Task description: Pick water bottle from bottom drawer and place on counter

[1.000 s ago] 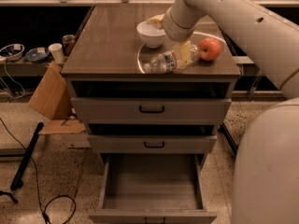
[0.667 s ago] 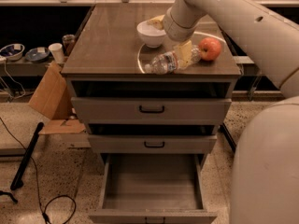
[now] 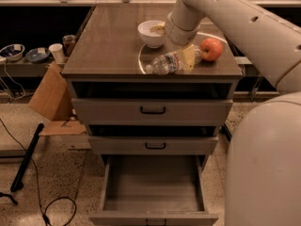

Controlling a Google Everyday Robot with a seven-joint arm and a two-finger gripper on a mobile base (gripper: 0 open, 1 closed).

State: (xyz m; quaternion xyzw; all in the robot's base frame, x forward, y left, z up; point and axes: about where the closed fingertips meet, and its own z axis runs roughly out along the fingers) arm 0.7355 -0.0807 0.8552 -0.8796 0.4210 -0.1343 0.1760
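The water bottle [image 3: 165,63] lies on its side on the counter [image 3: 110,39], near the front edge, its white cap pointing left. My gripper [image 3: 187,59] reaches down from the upper right and sits at the bottle's right end, over its base. The bottom drawer [image 3: 153,185] is pulled open below, and its grey inside holds nothing.
A white bowl [image 3: 152,32] stands on the counter behind the bottle, and a red apple [image 3: 211,49] is to the right of my gripper. The two upper drawers [image 3: 152,111] are closed. A cardboard box [image 3: 48,97], a black pole [image 3: 27,157] and cables lie on the floor at left.
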